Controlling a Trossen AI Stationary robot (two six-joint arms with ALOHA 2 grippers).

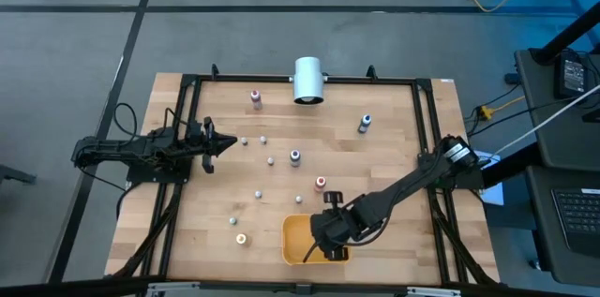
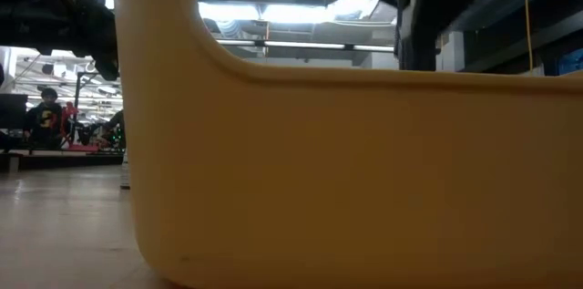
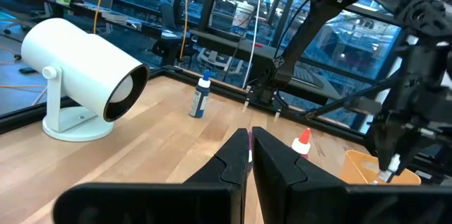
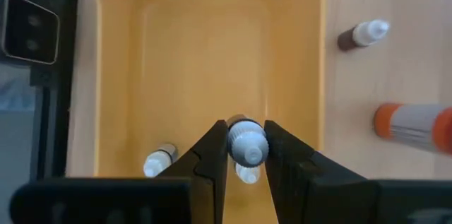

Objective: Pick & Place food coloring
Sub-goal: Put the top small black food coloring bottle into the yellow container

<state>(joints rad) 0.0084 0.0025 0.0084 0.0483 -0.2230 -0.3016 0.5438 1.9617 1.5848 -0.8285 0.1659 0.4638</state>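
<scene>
From above, we see the right end effector [image 1: 328, 241] over the orange tray [image 1: 292, 241] at the desk's [image 1: 394, 147] near edge; the left end effector [image 1: 228, 143] waits at the left, pinched shut on nothing. Small food coloring bottles [image 1: 294, 156] dot the desk. The low view shows mostly tray wall [image 2: 364, 170]. From the right wrist, we see its fingers [image 4: 212, 155] clamped on a white-capped bottle [image 4: 247, 143] above the tray (two more lie inside).

No legible text, labels, brands, numbers or signs in any view.
</scene>
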